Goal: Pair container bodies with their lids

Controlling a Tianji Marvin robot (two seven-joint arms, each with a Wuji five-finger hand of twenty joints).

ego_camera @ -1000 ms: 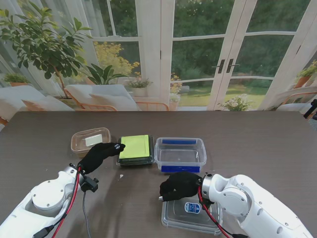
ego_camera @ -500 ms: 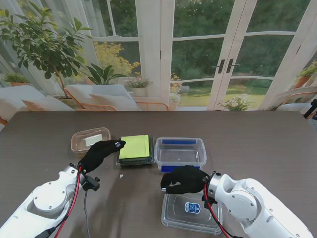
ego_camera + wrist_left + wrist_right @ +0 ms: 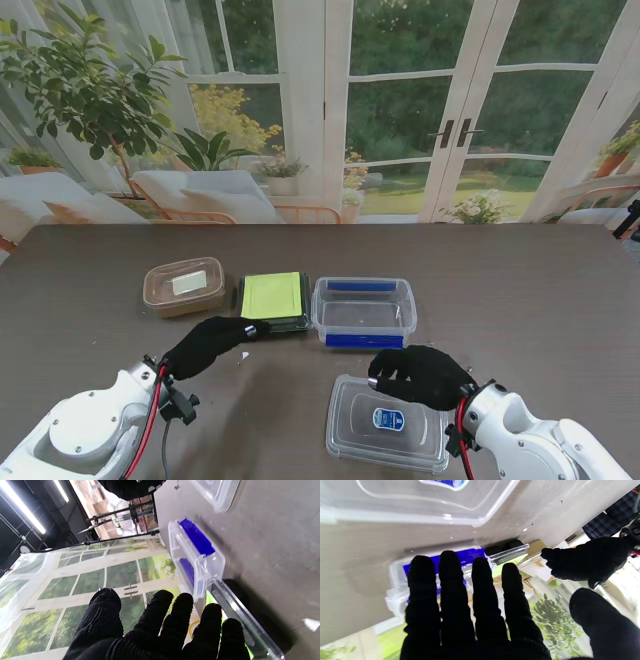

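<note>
Nearest the camera, at lower centre-right of the stand view, the clear lid (image 3: 388, 438) is lying flat on the table (image 3: 520, 290). The right hand (image 3: 422, 375) is hovering at its far edge, fingers spread, holding nothing. At lower left, the left hand (image 3: 208, 343) is likewise spread and empty. Mid-frame, the blue-clipped container (image 3: 363, 311), green-lidded box (image 3: 272, 301) and brown tub (image 3: 183, 285) are sitting in a row.
</note>
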